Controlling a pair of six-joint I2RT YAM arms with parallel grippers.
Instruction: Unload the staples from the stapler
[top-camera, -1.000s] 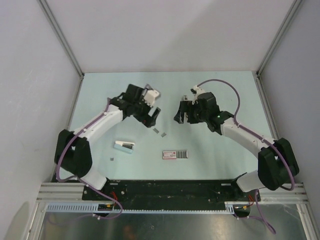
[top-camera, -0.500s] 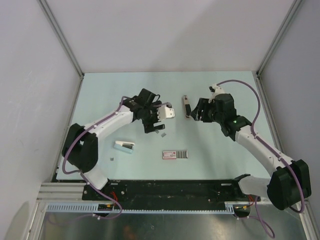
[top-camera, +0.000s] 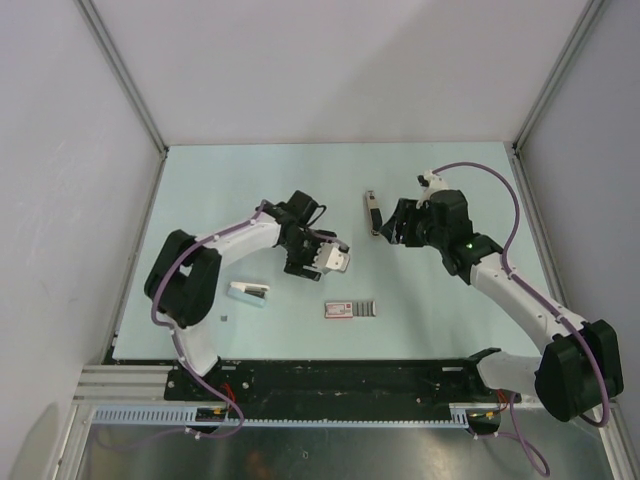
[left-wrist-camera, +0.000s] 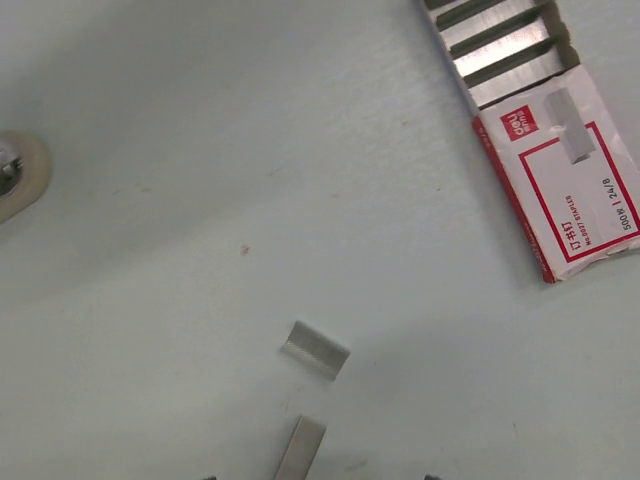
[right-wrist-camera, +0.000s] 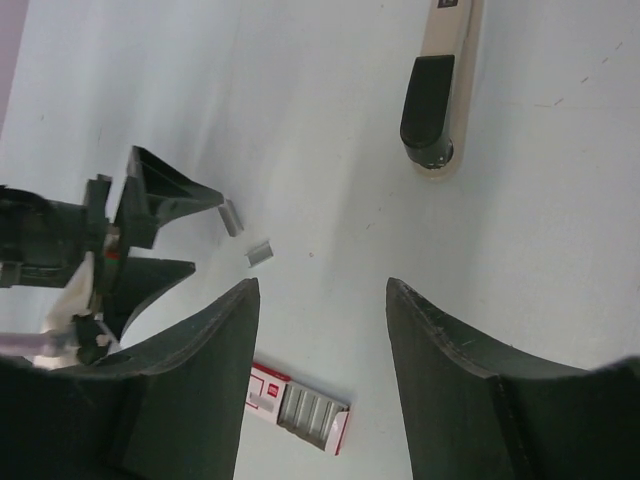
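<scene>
Right wrist view: right claw (right-wrist-camera: 320, 290) open, empty, near the stapler (right-wrist-camera: 440, 90); left claw (right-wrist-camera: 205, 235) open beside loose staple strips (right-wrist-camera: 259, 253). Staples seem out; gathering them needs a precise pinch.

Pale mint table (top-camera: 230, 180), plain grey walls (top-camera: 330, 70), aluminium posts (top-camera: 127, 80).

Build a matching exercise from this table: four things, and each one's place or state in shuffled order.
1 stapler
2 staple box
3 white-and-teal object
4 loose staple strips

A at the left gripper fingertips
B farthest left of the four in the top view
C lying just ahead of the right gripper, untouched
D open, rows of staples showing

Pairs: 1-C, 2-D, 3-B, 4-A
</scene>
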